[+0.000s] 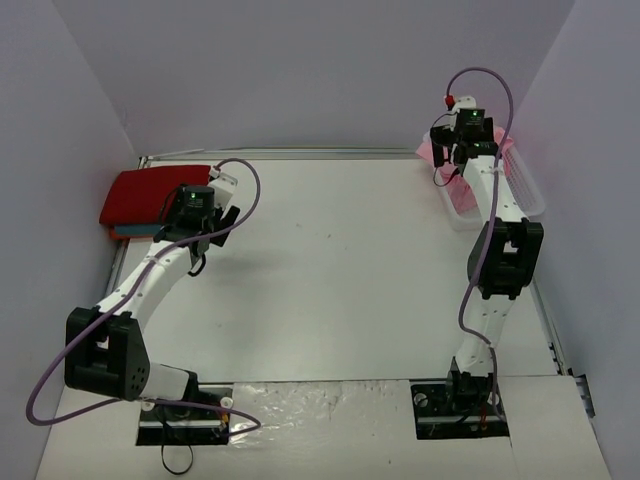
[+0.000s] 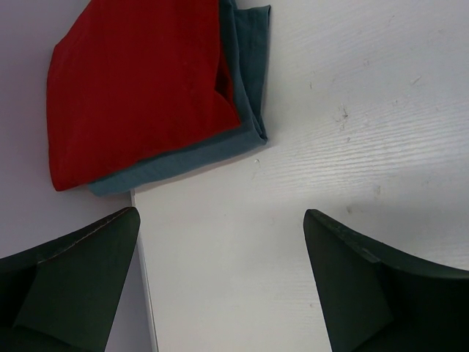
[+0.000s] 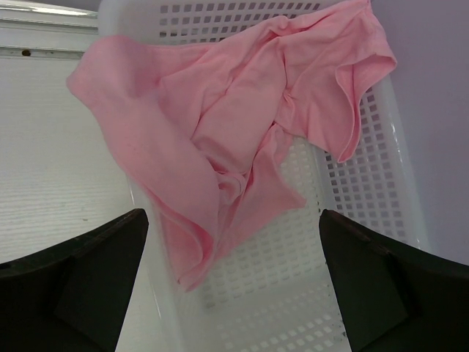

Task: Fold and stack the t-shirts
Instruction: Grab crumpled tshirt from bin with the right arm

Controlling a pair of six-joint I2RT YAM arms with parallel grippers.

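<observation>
A bright red t-shirt lies folded on a teal-blue t-shirt at the table's far left corner. In the left wrist view the red shirt covers most of the teal one, whose edge shows along the right and bottom. My left gripper hangs open just short of that stack, with only bare table between its fingers. A light pink t-shirt lies crumpled, draped over the white mesh basket's left rim. My right gripper stands open above it, holding nothing.
The basket sits at the far right against the side wall. The table's left edge runs just under my left finger. Grey walls enclose the table on three sides.
</observation>
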